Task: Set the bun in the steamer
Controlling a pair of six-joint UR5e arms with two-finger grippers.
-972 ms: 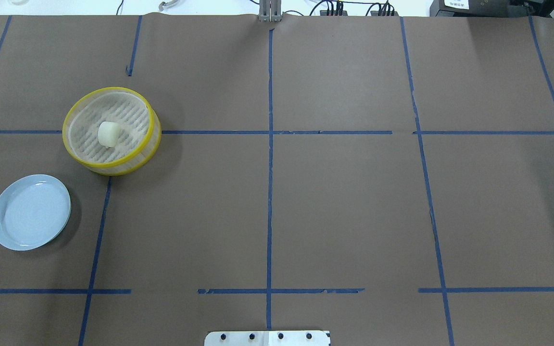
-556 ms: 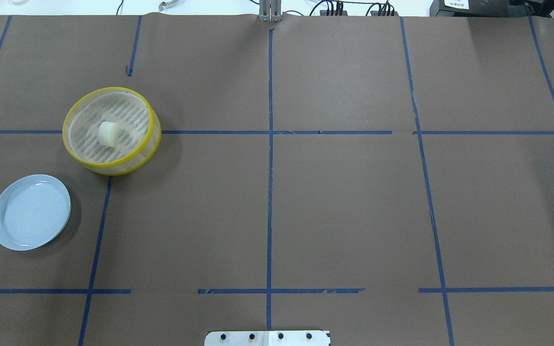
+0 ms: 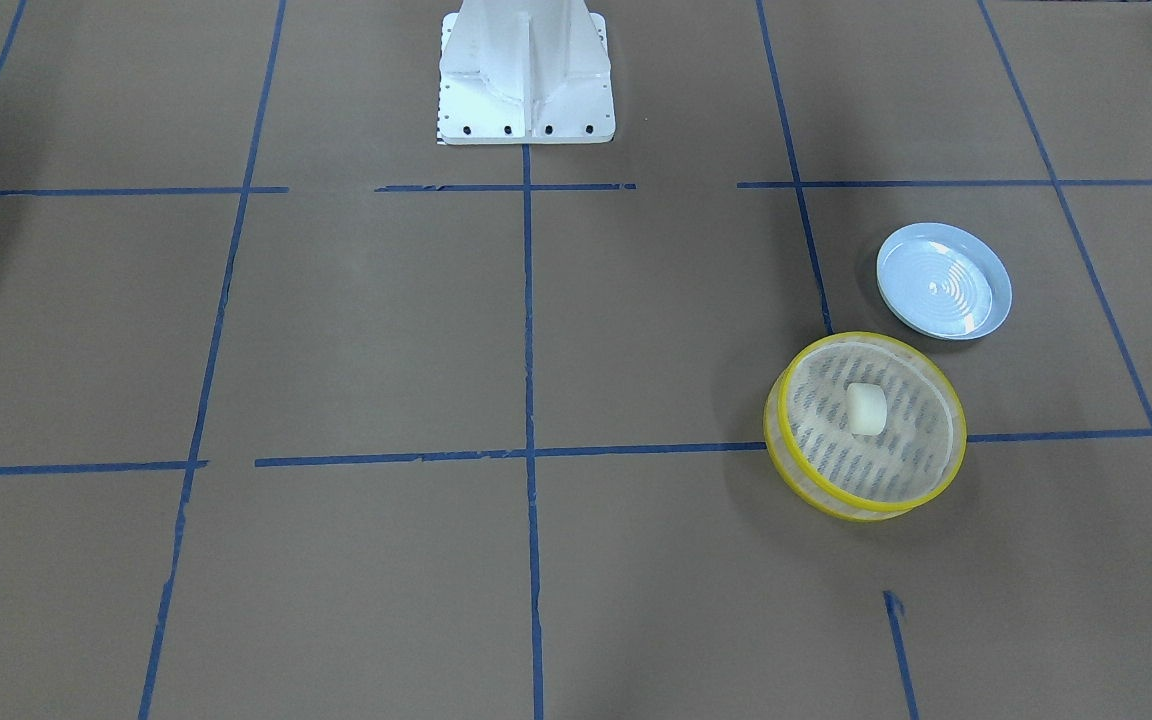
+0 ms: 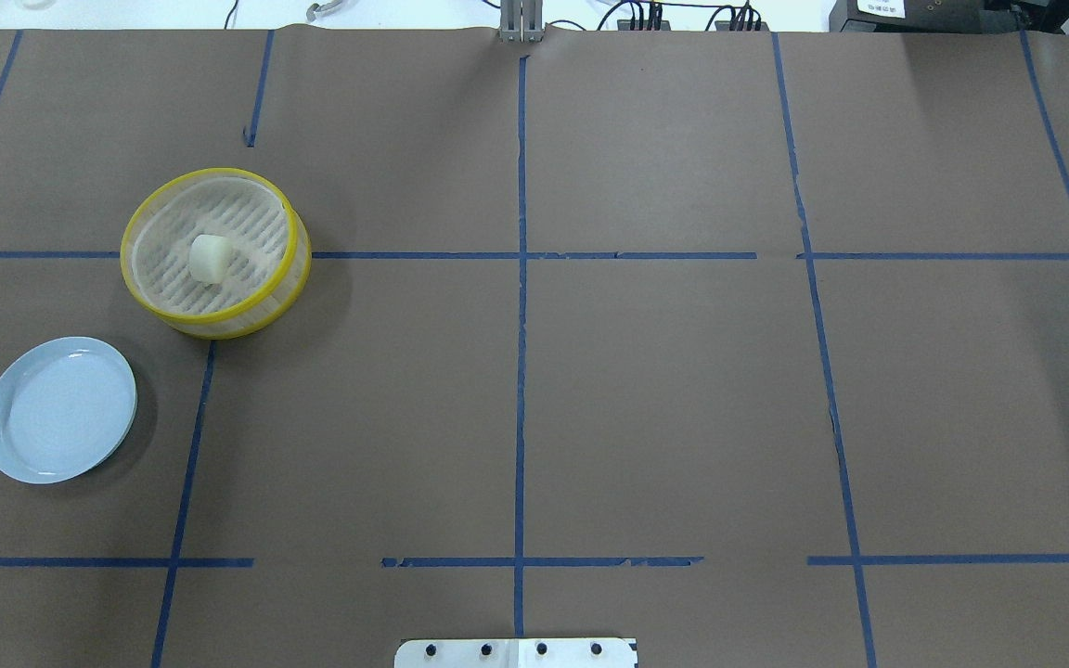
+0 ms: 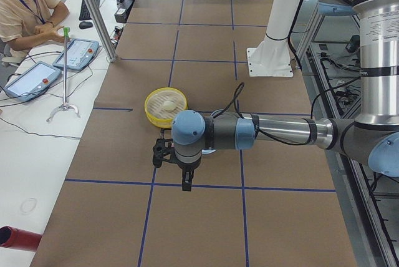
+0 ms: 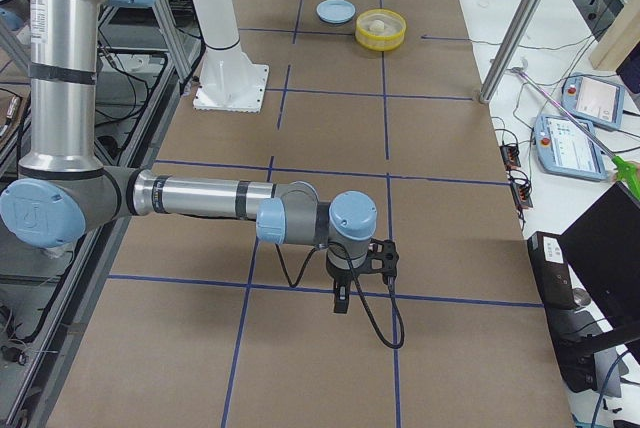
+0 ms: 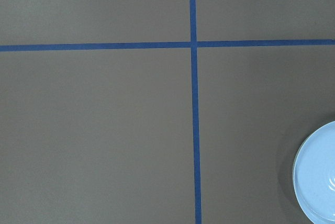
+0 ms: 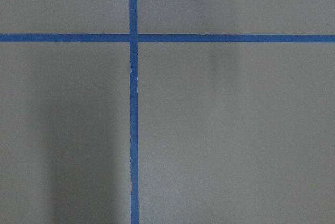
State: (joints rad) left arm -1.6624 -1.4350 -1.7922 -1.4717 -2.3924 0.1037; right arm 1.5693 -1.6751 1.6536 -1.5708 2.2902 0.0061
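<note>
The bun (image 4: 208, 258), a small cream-white lump, lies on the slatted floor of the yellow-rimmed steamer (image 4: 251, 227) at the table's left. Both also show in the front-facing view, bun (image 3: 865, 408) inside steamer (image 3: 906, 440). Neither arm is in the overhead or front-facing view. In the exterior left view my left gripper (image 5: 186, 183) hangs over the table, apart from the steamer (image 5: 156, 112). In the exterior right view my right gripper (image 6: 340, 300) hangs far from the steamer (image 6: 381, 40). I cannot tell whether either is open or shut. No fingers show in the wrist views.
An empty pale blue plate (image 4: 59, 409) lies near the steamer, toward the robot's side. Its edge shows in the left wrist view (image 7: 319, 177). The robot's white base (image 3: 526, 80) stands at the table's middle edge. Blue tape lines cross the brown table cover.
</note>
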